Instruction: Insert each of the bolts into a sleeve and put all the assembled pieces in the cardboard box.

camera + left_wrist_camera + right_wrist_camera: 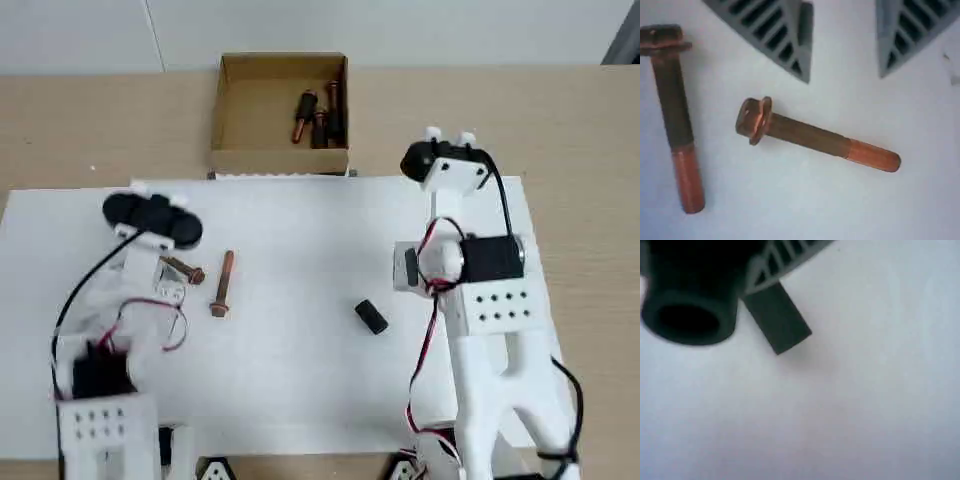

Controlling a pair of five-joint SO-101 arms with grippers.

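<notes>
Bolts, 2 copper-coloured ones, lie in the left half of the counter's white sheet (300, 380). The first bolt (815, 136) sits untouched below the left gripper (843, 75), whose jaws are spread wide, and the second bolt (672, 117) lies just beside it. The right gripper (448, 150), near the sheet's far right corner, appears to hold a hollow black sleeve (687, 310). A loose sleeve (371, 316) lies mid-sheet. The cardboard box (232, 120) at the counter's far edge holds assembled pieces (318, 115).

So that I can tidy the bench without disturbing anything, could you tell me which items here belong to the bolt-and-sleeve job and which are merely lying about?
Belong to the job:
first bolt
second bolt
loose sleeve
held sleeve
cardboard box
assembled pieces inside it

Merely there:
white sheet
wooden table
</notes>
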